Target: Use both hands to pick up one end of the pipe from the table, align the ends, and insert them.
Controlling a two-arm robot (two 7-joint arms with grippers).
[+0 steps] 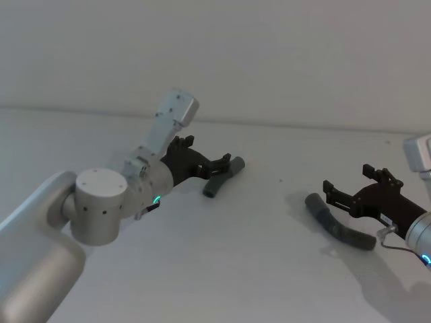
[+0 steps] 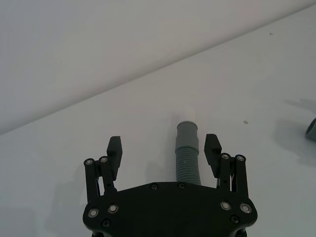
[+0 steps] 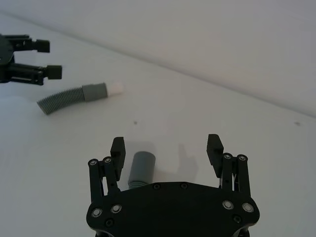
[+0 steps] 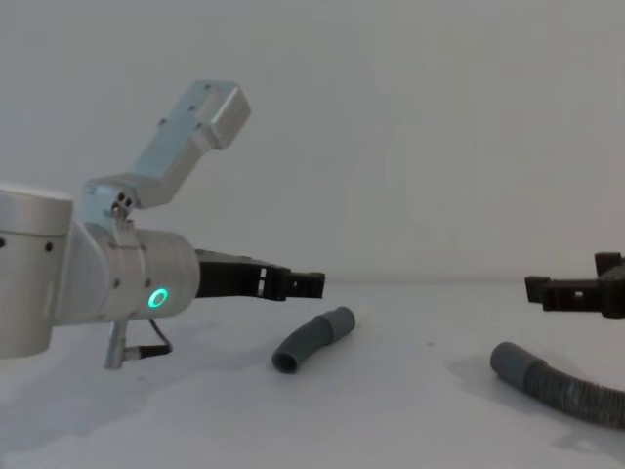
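We hold left gripper (image 2: 163, 148) over short elbow (image 4: 312, 340), jaws wide apart, nothing held. Right gripper (image 3: 166, 145), jaws spread too, above long hose (image 1: 337, 227), well right of short elbow on bench (image 1: 256, 276). We judge ribbed hose light, floppy; grip behind stiff smooth cuff (image 4: 508, 360).

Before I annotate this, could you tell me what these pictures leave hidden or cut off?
Chest view: the long hose runs off the right edge.
Right wrist view: the right gripper hides that hose past its cuff.
Left wrist view: the left gripper covers one end of the short piece.
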